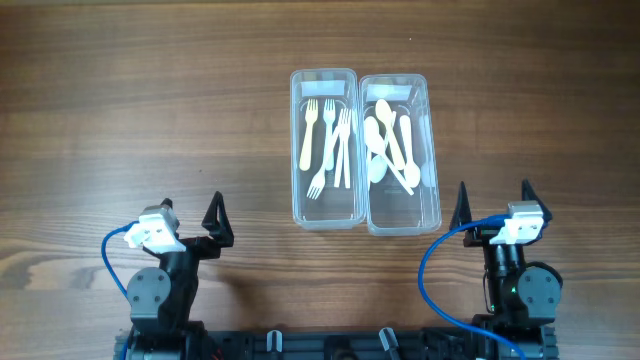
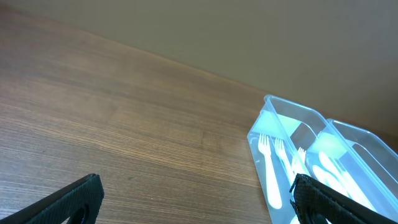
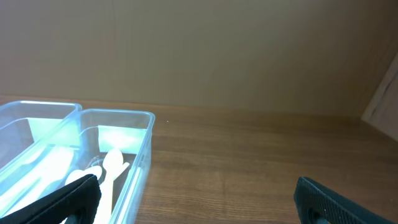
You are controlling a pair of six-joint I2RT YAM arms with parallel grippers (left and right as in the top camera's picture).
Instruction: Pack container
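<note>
Two clear plastic containers stand side by side at the table's middle. The left container (image 1: 297, 150) holds several pale plastic forks (image 1: 328, 145). The right container (image 1: 432, 160) holds several white plastic spoons (image 1: 390, 145). My left gripper (image 1: 192, 222) is open and empty near the front left. My right gripper (image 1: 494, 205) is open and empty near the front right, just right of the spoon container. The left wrist view shows the fork container (image 2: 264, 121) with forks (image 2: 268, 165) at its right. The right wrist view shows the spoon container (image 3: 140, 162) and spoons (image 3: 109, 165) at its left.
The wooden table (image 1: 130, 110) stretches around the containers. A plain wall (image 3: 217, 50) rises behind the table. Blue cables (image 1: 430, 270) loop beside each arm base at the front edge.
</note>
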